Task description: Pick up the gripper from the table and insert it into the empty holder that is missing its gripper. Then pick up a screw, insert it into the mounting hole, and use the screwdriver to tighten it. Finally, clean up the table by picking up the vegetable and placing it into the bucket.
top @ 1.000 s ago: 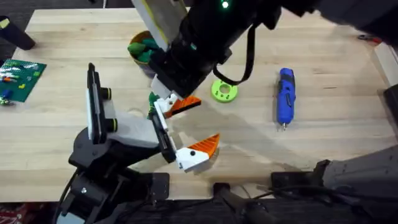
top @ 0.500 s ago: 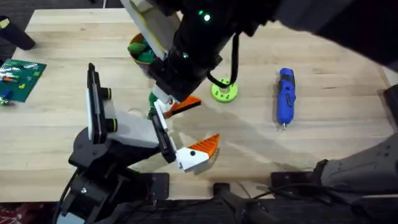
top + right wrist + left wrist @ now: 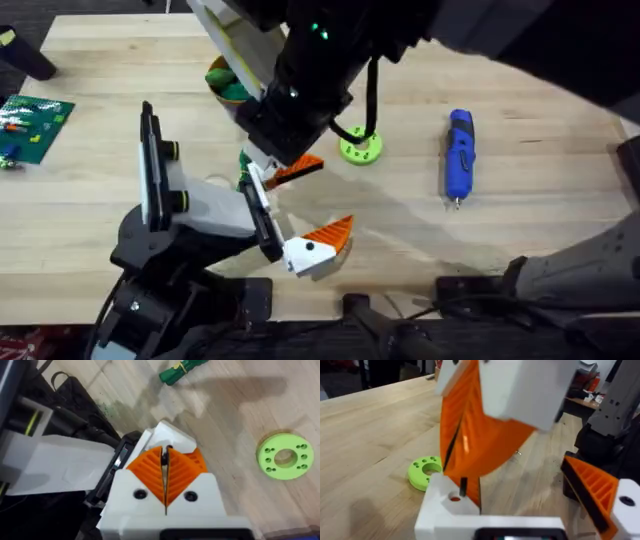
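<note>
The orange gripper (image 3: 298,168) sits at the tip of the holder (image 3: 260,208), a black jaw bar on the stand (image 3: 205,215). My right gripper (image 3: 268,160) reaches across from the right and is shut on a small black screw at the orange gripper's white base; in the right wrist view its orange pads (image 3: 150,467) pinch the screw at their tips. The twin bar carries a white-and-orange tip (image 3: 320,245). My left gripper (image 3: 530,505) looks out from the stand, jaws wide apart. The blue screwdriver (image 3: 459,155) lies at the right. The green vegetable (image 3: 182,370) lies beside the stand. The bucket (image 3: 222,70) stands behind, partly hidden.
A lime-green disc with holes (image 3: 360,147) lies just right of the right gripper. A green circuit board (image 3: 35,125) sits at the table's left edge. The right arm hangs large and dark over the middle and back of the table.
The right arm has shifted slightly left over the holder. The orange gripper, the stand and the screwdriver have stayed where they were.
</note>
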Available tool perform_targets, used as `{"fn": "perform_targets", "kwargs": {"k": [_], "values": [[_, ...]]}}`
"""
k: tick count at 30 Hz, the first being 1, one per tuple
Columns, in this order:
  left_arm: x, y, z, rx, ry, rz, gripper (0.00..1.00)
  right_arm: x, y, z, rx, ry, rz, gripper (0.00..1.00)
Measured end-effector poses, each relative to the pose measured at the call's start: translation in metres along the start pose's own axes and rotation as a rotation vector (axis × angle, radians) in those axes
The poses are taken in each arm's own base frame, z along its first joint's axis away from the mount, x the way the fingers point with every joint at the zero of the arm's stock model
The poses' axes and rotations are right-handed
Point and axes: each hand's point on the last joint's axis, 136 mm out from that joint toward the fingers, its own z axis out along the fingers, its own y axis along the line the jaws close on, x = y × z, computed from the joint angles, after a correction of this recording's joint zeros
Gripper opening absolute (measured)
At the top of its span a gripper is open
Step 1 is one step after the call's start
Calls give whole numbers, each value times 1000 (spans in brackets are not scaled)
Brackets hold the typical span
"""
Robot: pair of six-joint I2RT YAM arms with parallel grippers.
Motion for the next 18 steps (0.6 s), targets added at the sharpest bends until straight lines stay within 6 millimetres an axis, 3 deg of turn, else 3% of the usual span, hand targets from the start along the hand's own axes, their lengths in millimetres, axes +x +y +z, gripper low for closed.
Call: {"fn": "perform_targets", "kwargs": {"k": [18], "values": [[0,0,0,0,0,0,983,-2,-1,1,30,-9,-16,9]]}}
